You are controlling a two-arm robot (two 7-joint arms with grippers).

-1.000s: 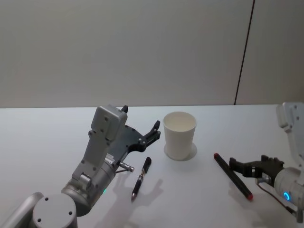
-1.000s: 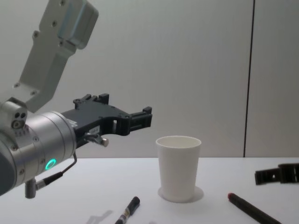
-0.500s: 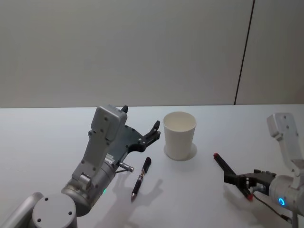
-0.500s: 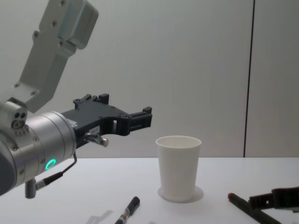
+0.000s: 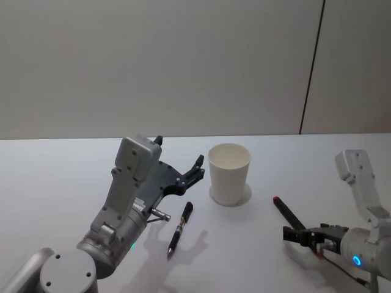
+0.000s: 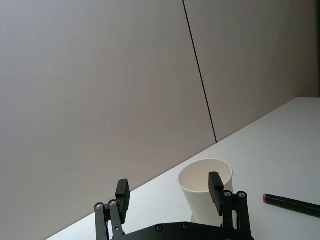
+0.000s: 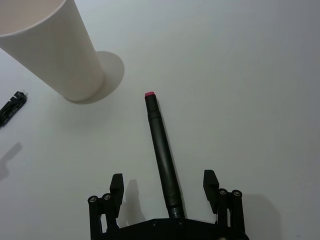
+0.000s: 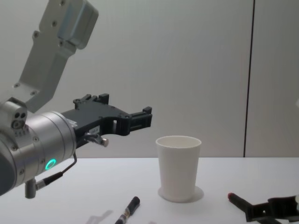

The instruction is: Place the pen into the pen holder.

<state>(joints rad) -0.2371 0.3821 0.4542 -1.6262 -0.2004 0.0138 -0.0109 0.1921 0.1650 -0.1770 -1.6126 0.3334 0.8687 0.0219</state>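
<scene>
On the table (image 5: 55, 183), right of the cup (image 5: 229, 174): pen not yet grasped, cup empty.
Head view: I see the red-tipped pen (image 5: 285, 212) lying flat, well apart from the cup, my right gripper (image 5: 292, 235) low at its near end; a second pen (image 5: 181, 226) lies left of the cup beside my idle left gripper (image 5: 197, 170), raised, fingers apart. Right wrist view: fingers stand wide on either side of the barrel, not clamped. Chest view: nothing rises above the cup's rim. I judge that grasping, lifting and dropping in are all left to do.
</scene>
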